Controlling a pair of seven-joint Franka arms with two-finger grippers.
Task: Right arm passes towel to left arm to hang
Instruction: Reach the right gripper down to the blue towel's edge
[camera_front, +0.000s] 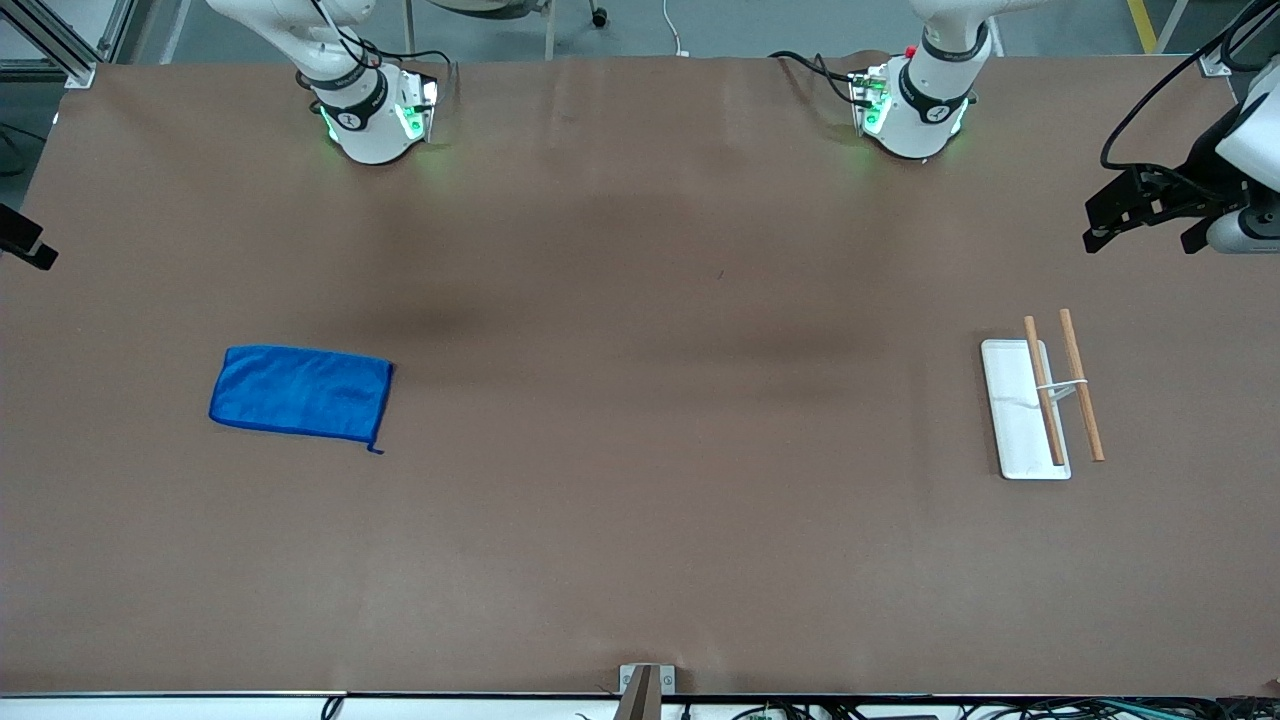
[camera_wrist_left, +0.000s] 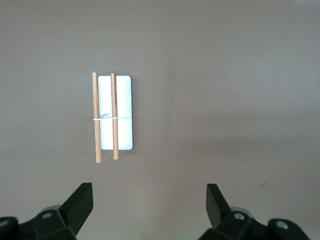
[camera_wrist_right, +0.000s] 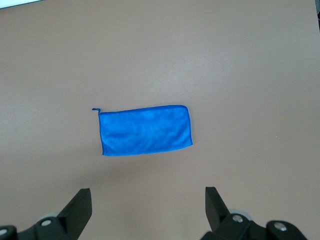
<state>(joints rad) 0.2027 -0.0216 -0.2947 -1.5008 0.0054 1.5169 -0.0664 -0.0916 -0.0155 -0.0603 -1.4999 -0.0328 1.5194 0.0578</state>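
The royal-blue towel (camera_front: 300, 393) lies flat on the brown table toward the right arm's end, its small loop at the corner nearest the front camera. It also shows in the right wrist view (camera_wrist_right: 145, 130). My right gripper (camera_wrist_right: 148, 196) is open and empty, high over the table beside the towel; only a black part of it (camera_front: 25, 242) shows at the front view's edge. My left gripper (camera_front: 1140, 232) is open and empty, held high over the left arm's end of the table; the left wrist view (camera_wrist_left: 150, 192) shows its fingers wide apart.
A small rack with a white base (camera_front: 1020, 420) and two wooden bars (camera_front: 1080, 398) stands toward the left arm's end; it also shows in the left wrist view (camera_wrist_left: 122, 112). The arm bases (camera_front: 375, 120) (camera_front: 915, 110) stand at the table's back edge.
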